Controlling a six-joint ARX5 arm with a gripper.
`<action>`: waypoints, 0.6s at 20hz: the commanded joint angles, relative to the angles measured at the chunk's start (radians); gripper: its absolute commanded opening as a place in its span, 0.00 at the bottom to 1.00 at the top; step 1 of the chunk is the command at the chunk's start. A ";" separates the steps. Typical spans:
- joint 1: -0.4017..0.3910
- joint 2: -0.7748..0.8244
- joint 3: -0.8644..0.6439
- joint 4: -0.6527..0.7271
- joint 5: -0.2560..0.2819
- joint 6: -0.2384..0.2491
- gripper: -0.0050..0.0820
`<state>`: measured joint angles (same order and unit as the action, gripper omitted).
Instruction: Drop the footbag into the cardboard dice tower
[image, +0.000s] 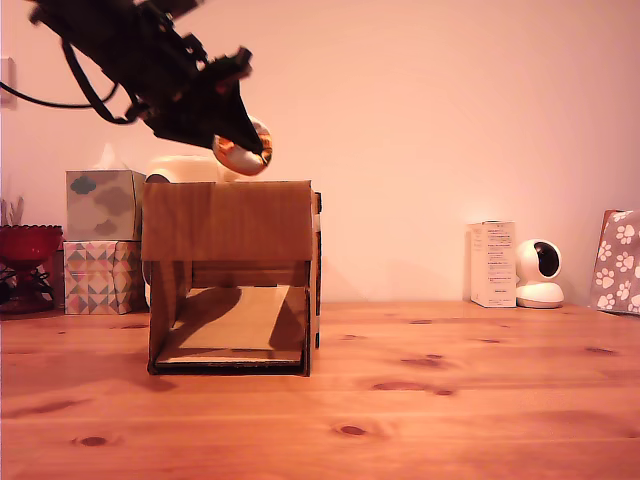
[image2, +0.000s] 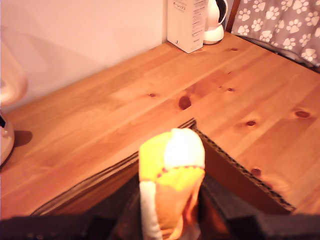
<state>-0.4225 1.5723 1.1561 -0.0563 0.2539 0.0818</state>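
Note:
The brown cardboard dice tower (image: 230, 275) stands on the wooden table at the exterior view's left, its front opening showing a sloped ramp. My gripper (image: 243, 148) hangs just above the tower's top, tilted downward, shut on the footbag (image: 245, 152), whose orange and white panels peek out at the fingertips. In the wrist view the footbag (image2: 171, 180) fills the gap between the dark fingers (image2: 227, 212), yellow, white and orange, held over the corner of the tower's corrugated top edge (image2: 240, 172).
Patterned tissue boxes (image: 103, 240) and a red bowl (image: 27, 243) stand at the exterior view's left behind the tower. A white carton (image: 492, 264), a small white camera (image: 540, 273) and a paw-print bag (image: 617, 262) line the back right.

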 joint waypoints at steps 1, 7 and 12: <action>0.003 0.007 0.007 0.013 0.000 0.007 0.31; 0.008 0.003 0.046 -0.016 0.000 0.031 0.96; 0.000 0.002 0.146 -0.223 0.008 0.031 0.88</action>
<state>-0.4183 1.5734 1.3041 -0.2512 0.2569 0.1089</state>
